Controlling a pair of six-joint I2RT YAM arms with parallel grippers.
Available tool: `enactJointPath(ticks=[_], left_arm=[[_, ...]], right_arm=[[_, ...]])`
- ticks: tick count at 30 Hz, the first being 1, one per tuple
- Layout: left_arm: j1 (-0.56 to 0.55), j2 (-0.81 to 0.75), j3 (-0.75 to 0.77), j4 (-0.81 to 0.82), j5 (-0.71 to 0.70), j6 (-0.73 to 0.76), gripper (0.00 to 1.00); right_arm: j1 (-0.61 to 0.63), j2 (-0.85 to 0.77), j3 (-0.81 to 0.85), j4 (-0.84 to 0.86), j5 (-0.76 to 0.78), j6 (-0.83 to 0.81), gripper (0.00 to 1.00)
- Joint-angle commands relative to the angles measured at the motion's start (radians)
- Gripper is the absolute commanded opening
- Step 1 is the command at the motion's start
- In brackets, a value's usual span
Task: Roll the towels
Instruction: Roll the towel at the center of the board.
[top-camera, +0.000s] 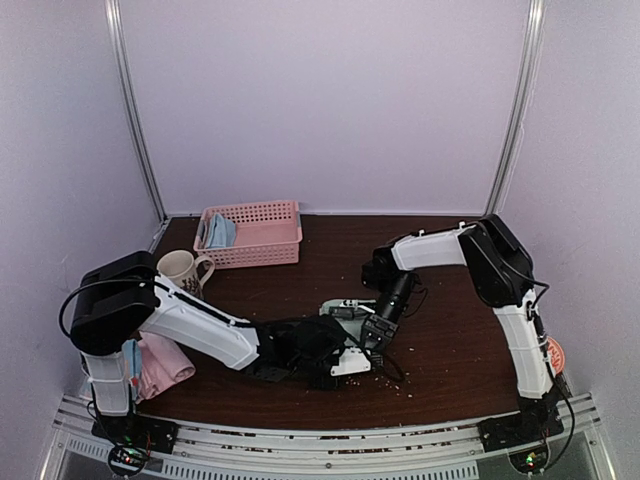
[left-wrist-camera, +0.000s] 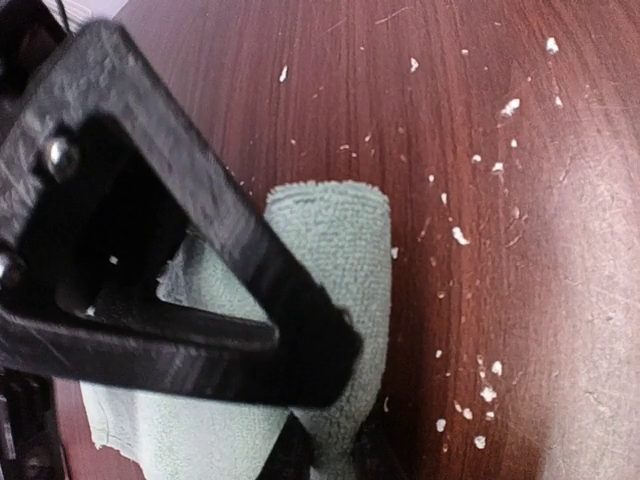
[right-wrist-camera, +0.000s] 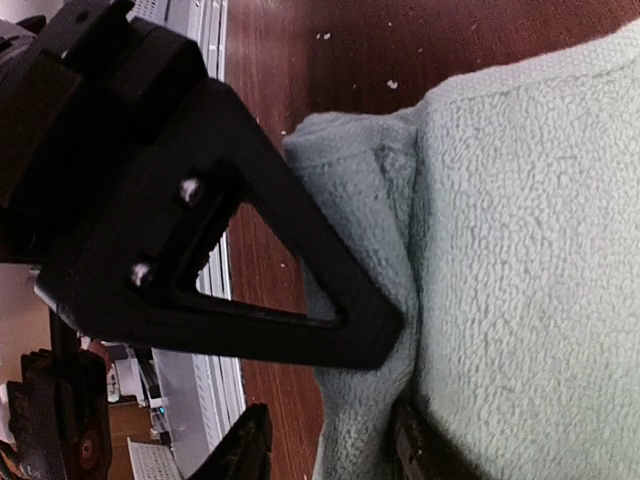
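Observation:
A pale sage green towel (top-camera: 338, 307) lies partly rolled on the dark wooden table (top-camera: 450, 350) near the front middle, between both grippers. My left gripper (left-wrist-camera: 330, 455) is shut on a fold at one end of the green towel (left-wrist-camera: 340, 240). My right gripper (right-wrist-camera: 325, 450) is open around the rolled edge of the green towel (right-wrist-camera: 520, 250); one finger (right-wrist-camera: 412, 452) rests against the cloth, the other finger (right-wrist-camera: 245, 440) stands off over bare wood. A pink towel (top-camera: 160, 365) lies rolled by the left arm's base. A light blue towel (top-camera: 218, 232) sits in the basket.
A pink perforated basket (top-camera: 262, 240) stands at the back left, with a cream mug (top-camera: 180, 270) just in front of it. White crumbs (left-wrist-camera: 460, 235) are scattered on the wood near the towel. The metal rail (top-camera: 320, 445) runs along the near edge.

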Motion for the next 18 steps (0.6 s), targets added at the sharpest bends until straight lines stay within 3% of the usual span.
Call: enactJointPath(ticks=[1,5,11,14,18], left_arm=[[0.001,-0.048,0.015,-0.132,0.084,-0.06,0.07],[0.004,-0.082,0.072,-0.282,0.255,-0.128,0.06],[0.075,0.026,0.197,-0.461,0.473,-0.219,0.07],[0.135,0.115,0.258,-0.523,0.624,-0.257,0.08],[0.192,0.235,0.378,-0.637,0.764,-0.312,0.08]], right_arm=[[-0.014,-0.107,0.008,-0.037,0.116,-0.072,0.42],[-0.046,-0.163,0.041,0.019,0.185,0.02,0.4],[-0.158,-0.301,0.196,0.099,0.255,0.199,0.39],[-0.215,-0.48,0.159,0.214,0.213,0.269,0.41],[-0.222,-0.74,-0.043,0.38,0.185,0.251,0.44]])
